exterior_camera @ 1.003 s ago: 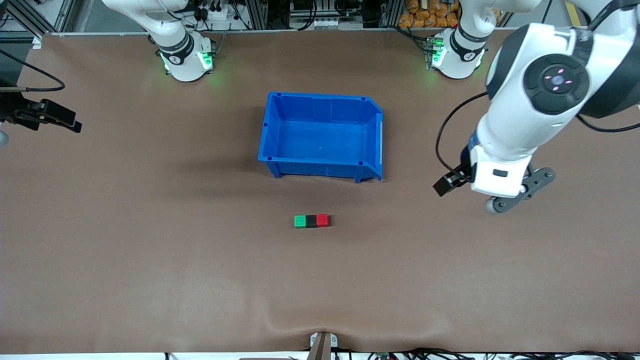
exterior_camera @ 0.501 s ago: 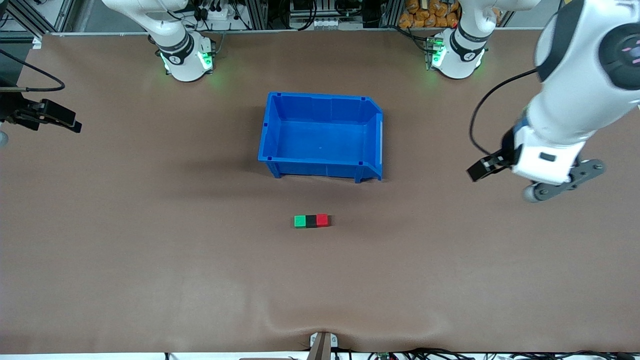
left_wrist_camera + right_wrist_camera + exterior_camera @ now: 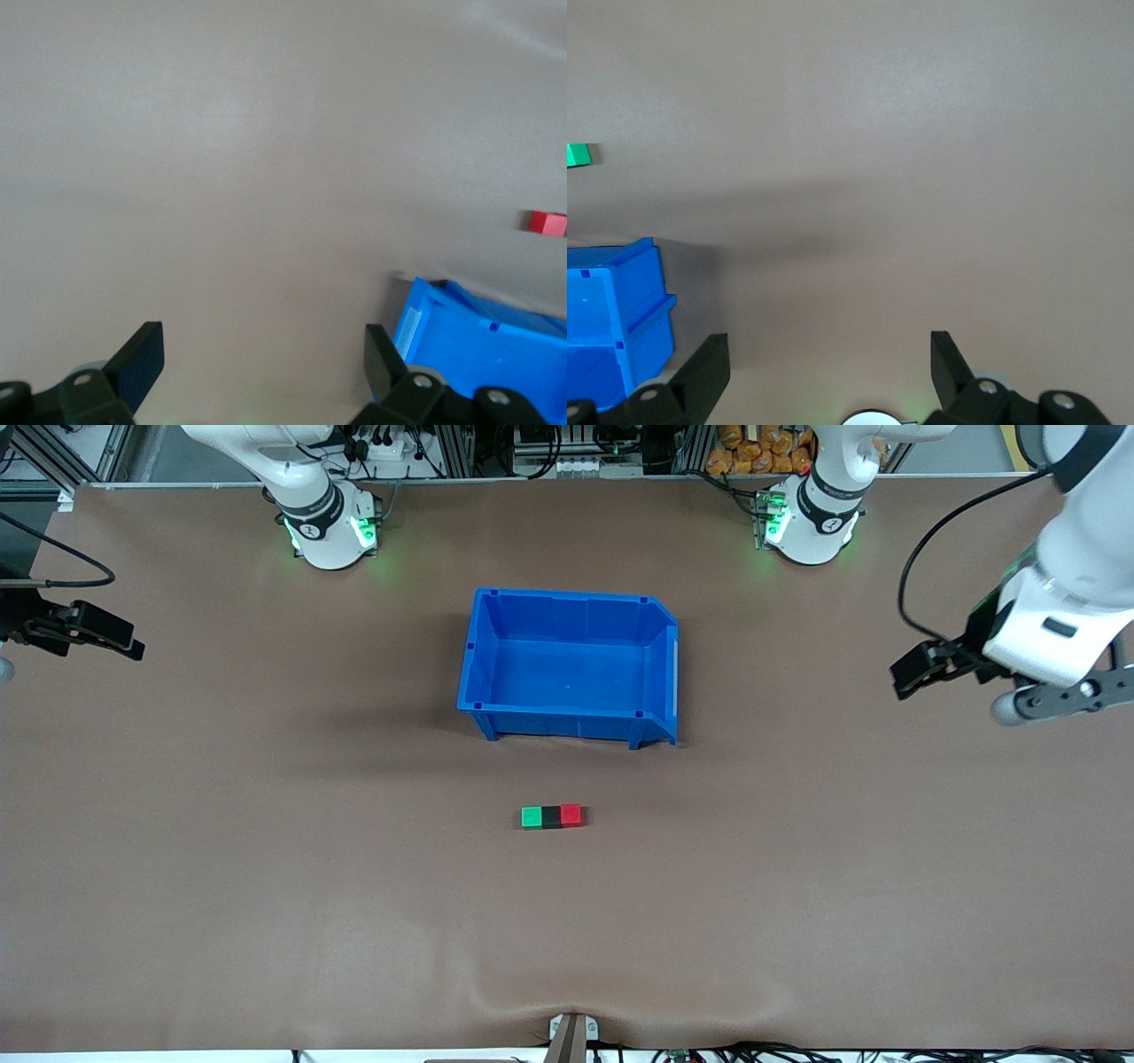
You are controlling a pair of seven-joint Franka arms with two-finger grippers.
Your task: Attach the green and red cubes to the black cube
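The green cube [image 3: 532, 817], black cube [image 3: 551, 817] and red cube [image 3: 571, 815] sit touching in one row on the brown table, black in the middle. Green is toward the right arm's end, red toward the left arm's end. My left gripper [image 3: 921, 669] hangs open and empty over the table's left-arm end, well apart from the row. In the left wrist view the left gripper [image 3: 263, 354] frames bare table, with the red cube [image 3: 545, 222] far off. My right gripper [image 3: 124, 645] waits open at the right-arm end. The right gripper [image 3: 830, 354] is empty, and the green cube [image 3: 578, 155] shows at the view's edge.
A blue bin [image 3: 567, 593] stands empty at the table's middle, farther from the front camera than the cube row. Its corner shows in both wrist views, blue bin [image 3: 461, 332] and blue bin [image 3: 620, 266]. The arm bases stand along the table's back edge.
My left arm has swung away from the middle toward its own end of the table, gripper staying open. The cubes and the right arm have not moved.
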